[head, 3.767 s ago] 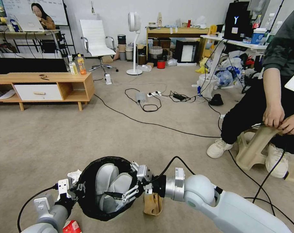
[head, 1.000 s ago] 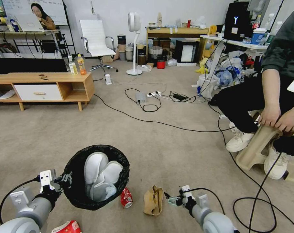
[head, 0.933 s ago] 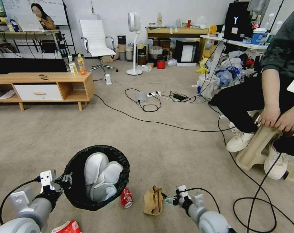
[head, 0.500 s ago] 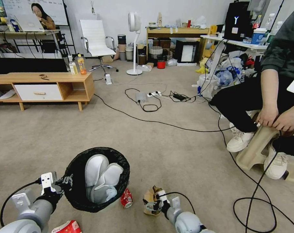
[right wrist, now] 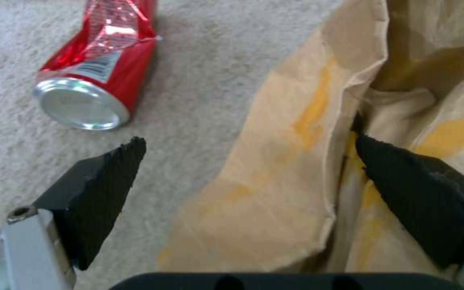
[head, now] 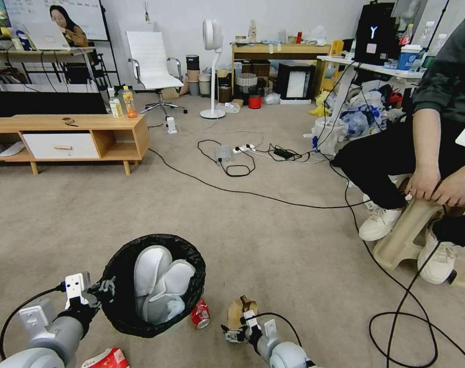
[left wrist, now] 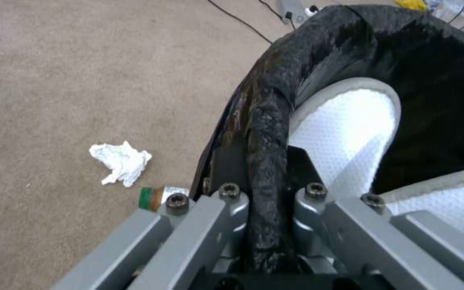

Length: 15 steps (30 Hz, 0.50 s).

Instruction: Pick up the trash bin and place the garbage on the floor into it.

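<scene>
Beige carpet (head: 273, 240) runs wall to wall, black cables (head: 232, 193) snaking across it. A low wooden TV bench (head: 68, 135) sits along the left side. A white office chair (head: 153, 64) and a standing fan (head: 212, 66) stand before the pale back wall, with a wooden shelf (head: 278, 51) and a cluttered white desk (head: 370, 66) beyond.

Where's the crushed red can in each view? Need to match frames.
Head view: crushed red can lies on the beige carpet, between the black-lined trash bin and the brown paper bag.
Left wrist view: not in it.
Right wrist view: can beside the open right gripper.
Shared landmark: the paper bag.
</scene>
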Motion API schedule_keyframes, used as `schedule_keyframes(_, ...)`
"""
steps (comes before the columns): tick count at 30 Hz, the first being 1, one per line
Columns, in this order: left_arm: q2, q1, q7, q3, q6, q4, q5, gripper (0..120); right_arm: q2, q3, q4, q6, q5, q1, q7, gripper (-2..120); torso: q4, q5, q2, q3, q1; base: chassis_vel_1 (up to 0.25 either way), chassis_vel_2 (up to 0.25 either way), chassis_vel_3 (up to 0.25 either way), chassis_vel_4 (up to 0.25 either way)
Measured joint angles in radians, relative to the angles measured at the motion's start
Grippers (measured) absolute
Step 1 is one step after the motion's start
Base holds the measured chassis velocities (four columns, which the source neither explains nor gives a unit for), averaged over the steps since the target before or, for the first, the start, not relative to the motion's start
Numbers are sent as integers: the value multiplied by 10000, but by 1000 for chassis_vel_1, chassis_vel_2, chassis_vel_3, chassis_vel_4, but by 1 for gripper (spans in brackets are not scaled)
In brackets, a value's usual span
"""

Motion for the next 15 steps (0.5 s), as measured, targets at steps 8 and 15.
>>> schedule_keyframes(8, -4, 37, 21, -11, -28, -1, 17, 4, -68, 184, -104, 96, -40, -41, -15, 100, -4, -3, 0, 0, 0, 0, 0, 0, 0)
schedule_keyframes(15, 10, 65, 54, -28, -49, 1, 28, 4, 17, 228, -230, 147, -103, 1, -22, 100, -3, -3, 1, 0, 0, 0, 0, 0, 0)
